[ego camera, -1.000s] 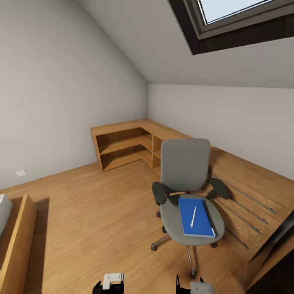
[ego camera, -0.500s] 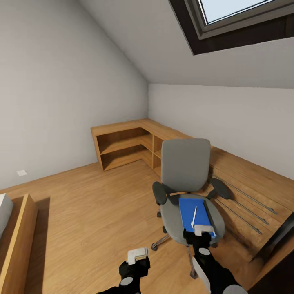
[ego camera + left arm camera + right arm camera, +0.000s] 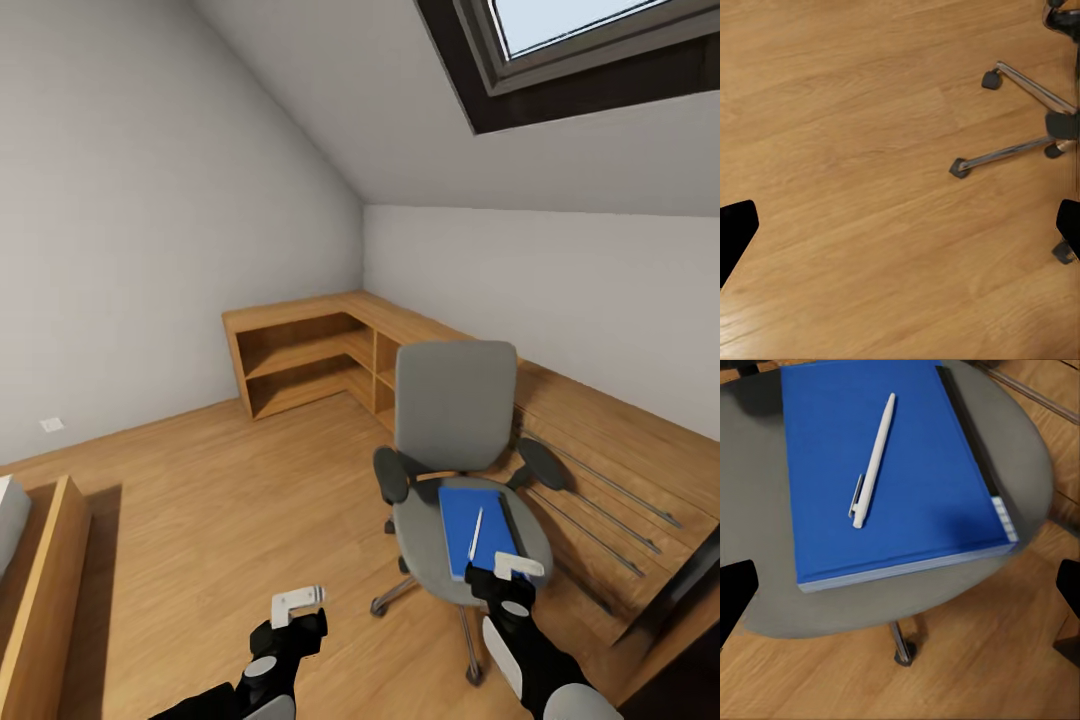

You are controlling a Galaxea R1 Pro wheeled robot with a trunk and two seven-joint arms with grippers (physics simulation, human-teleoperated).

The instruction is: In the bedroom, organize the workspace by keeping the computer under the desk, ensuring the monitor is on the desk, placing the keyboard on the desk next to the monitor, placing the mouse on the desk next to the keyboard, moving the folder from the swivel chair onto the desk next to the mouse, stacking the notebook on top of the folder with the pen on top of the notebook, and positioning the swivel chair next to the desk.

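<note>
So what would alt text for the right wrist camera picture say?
A white pen lies on a bright-blue folder resting on the grey seat of a swivel chair, seen from above. Wood plank floor shows below the seat.

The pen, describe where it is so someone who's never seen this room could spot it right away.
Find the grey swivel chair in the middle of the wood floor. On its seat lies a flat blue folder, and the pen rests on top of it. It is the only thin white stick there, far narrower than the blue rectangle beneath.
</note>
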